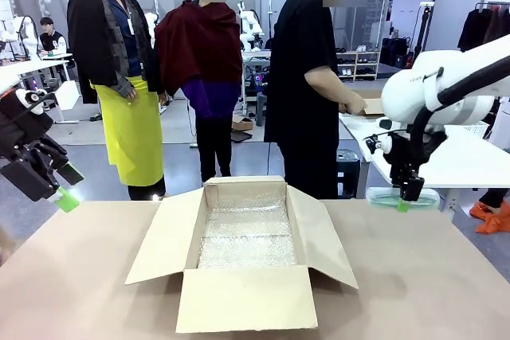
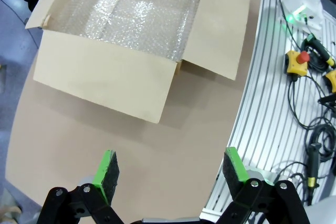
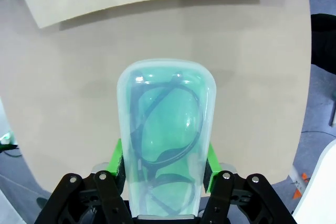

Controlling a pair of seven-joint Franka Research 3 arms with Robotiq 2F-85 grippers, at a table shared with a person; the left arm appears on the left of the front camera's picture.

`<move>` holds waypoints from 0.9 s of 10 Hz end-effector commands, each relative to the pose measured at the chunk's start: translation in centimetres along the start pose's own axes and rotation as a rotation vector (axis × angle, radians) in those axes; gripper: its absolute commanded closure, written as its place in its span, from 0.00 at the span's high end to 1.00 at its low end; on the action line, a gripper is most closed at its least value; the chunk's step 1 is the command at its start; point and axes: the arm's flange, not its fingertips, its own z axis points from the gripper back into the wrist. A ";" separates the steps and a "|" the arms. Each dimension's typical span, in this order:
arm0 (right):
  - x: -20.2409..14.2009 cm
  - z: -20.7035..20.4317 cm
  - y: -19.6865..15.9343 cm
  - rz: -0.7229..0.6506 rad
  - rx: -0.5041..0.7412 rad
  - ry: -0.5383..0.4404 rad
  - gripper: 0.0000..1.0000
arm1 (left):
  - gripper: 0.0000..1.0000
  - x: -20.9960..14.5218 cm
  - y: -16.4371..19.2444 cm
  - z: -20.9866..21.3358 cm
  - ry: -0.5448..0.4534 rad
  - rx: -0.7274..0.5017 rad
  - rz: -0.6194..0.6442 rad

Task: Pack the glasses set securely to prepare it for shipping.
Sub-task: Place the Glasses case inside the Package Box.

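No legible text or labels

Bright even light, glare on bubble wrap [image 2: 136, 19] and mint-green case [image 3: 165, 129], soft shadows

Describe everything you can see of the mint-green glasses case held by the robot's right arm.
The mint-green case is an oblong, see-through shell with rounded ends; it looks like glossy plastic and is closed. Dark-framed eyeglasses lie inside. The right gripper is shut on it, its green pads pressing the two long sides across the narrow width. The case is held roughly level over the far right of the brown table, right of the open cardboard box. It does not touch the table.
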 end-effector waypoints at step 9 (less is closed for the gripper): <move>29.6 3.2 0.6 0.201 0.035 0.057 0.39 | 1.00 -0.2 0.1 0.3 -0.006 -0.008 -0.018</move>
